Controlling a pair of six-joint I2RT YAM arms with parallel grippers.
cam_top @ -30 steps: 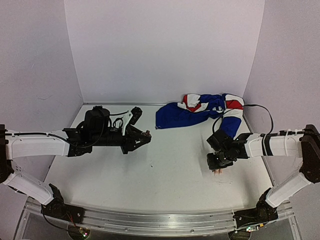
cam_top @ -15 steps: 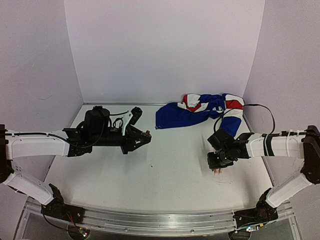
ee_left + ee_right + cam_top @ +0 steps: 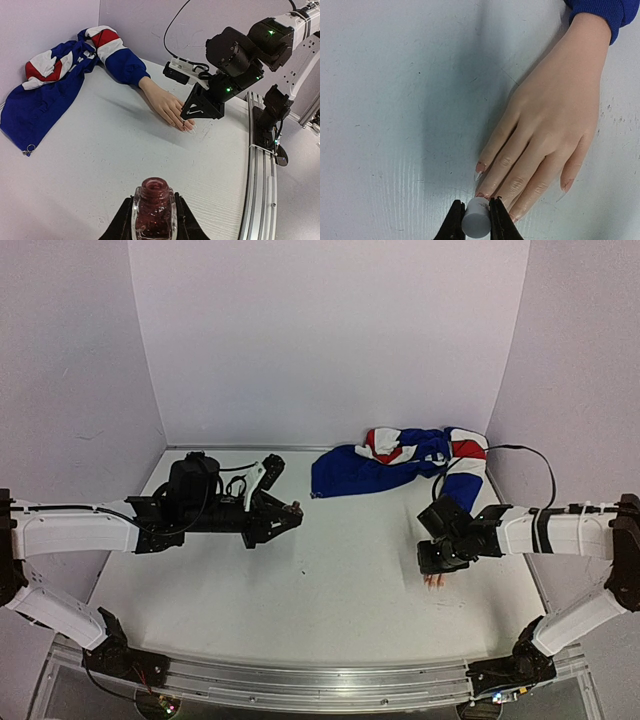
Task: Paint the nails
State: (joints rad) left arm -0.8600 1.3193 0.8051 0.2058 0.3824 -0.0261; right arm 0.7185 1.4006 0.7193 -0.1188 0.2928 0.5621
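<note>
The pale mannequin hand [image 3: 555, 115] lies flat on the table, its blue sleeve [image 3: 600, 10] at the wrist. Its nails are long and pointed: the index nail [image 3: 480, 169] and little-finger nail [image 3: 566, 186] show reddish streaks. My right gripper [image 3: 476, 210] is shut on a white cap [image 3: 476, 224], held right over the middle fingertip and hiding that nail. From above, the right gripper [image 3: 437, 562] covers the hand, only the fingertips [image 3: 434, 582] showing. My left gripper [image 3: 152, 202] is shut on an open bottle [image 3: 154, 210] of dark red glitter polish, held away at the left.
The blue, red and white jacket [image 3: 395, 460] is heaped at the back right, with a black cable [image 3: 520, 452] looping past it. The aluminium rail [image 3: 320, 685] runs along the near table edge. Walls enclose the table on three sides.
My right gripper has shifted very slightly over the fingertips. The left arm and the bottle have stayed still.
</note>
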